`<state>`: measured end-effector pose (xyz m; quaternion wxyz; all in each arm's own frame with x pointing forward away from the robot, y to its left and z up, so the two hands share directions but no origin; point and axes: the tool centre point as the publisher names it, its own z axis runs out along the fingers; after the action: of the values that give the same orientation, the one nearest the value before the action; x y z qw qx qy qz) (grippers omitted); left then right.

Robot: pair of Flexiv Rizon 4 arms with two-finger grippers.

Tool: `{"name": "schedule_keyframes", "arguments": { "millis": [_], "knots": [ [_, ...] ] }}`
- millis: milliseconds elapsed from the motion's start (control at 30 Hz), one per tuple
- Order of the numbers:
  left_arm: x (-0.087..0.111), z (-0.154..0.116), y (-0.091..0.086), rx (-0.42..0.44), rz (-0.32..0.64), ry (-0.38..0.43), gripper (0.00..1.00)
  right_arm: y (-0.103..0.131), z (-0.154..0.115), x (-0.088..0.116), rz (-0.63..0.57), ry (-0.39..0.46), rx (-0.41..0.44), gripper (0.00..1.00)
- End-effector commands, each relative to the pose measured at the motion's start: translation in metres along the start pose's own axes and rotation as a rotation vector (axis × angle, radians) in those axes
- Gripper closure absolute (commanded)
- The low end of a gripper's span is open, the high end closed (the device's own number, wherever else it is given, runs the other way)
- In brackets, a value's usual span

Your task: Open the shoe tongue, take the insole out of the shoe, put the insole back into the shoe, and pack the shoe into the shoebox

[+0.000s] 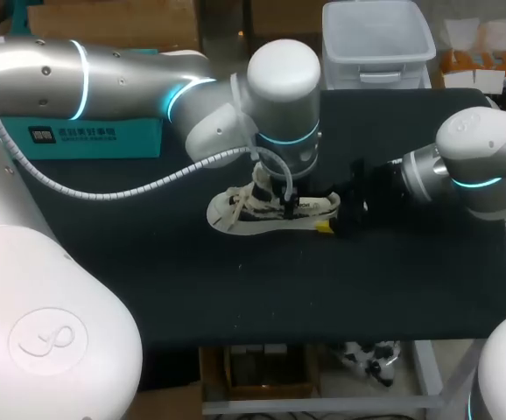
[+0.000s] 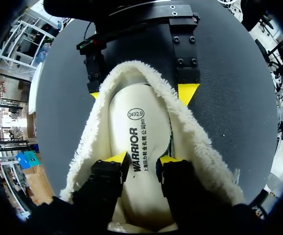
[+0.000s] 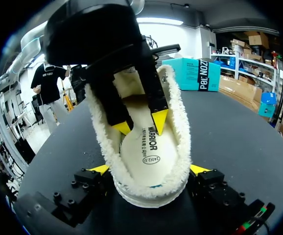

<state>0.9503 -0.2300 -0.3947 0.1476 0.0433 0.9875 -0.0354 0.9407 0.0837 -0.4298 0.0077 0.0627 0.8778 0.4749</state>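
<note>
**Risk: insole slipping at the pinch**

Shoe is lying mid-frame on the table, heel pointing right. Right gripper is clamping the heel from both sides. Left gripper is sitting inside the shoe, fingers slightly apart over the insole, pinching nothing.

Judgement: closing on the flat insole is risking a slip, or a snag on the lining. A hard pull is risking the heel hold.

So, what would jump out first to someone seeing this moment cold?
The fleece-lined shoe at the middle of the table draws the eye. The right end effector grips its heel from both sides, while the left end effector is down inside it, open yellow tips over the printed cream insole.
</note>
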Motion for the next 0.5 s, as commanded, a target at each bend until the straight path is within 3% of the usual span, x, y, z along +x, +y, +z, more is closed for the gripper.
{"name": "schedule_keyframes", "arguments": {
  "millis": [33, 100, 133, 267, 500],
  "knots": [
    [-0.014, 0.083, -0.007, -0.010, -0.001, -0.013, 0.66, -0.001, 0.004, 0.004, -0.003, 0.004, -0.006, 1.00],
    [-0.017, 0.086, -0.007, -0.013, -0.002, -0.018, 0.80, -0.001, 0.004, 0.004, -0.003, 0.004, -0.006, 1.00],
    [-0.018, 0.087, -0.006, -0.013, -0.003, -0.017, 1.00, -0.001, 0.004, 0.004, -0.003, 0.004, -0.006, 1.00],
    [-0.021, 0.087, -0.003, -0.009, -0.011, -0.015, 1.00, -0.001, 0.004, 0.004, -0.003, 0.004, -0.006, 1.00],
    [-0.026, 0.060, -0.001, 0.026, -0.013, -0.008, 1.00, -0.001, 0.004, 0.004, -0.003, 0.004, -0.006, 1.00]
  ]
}}
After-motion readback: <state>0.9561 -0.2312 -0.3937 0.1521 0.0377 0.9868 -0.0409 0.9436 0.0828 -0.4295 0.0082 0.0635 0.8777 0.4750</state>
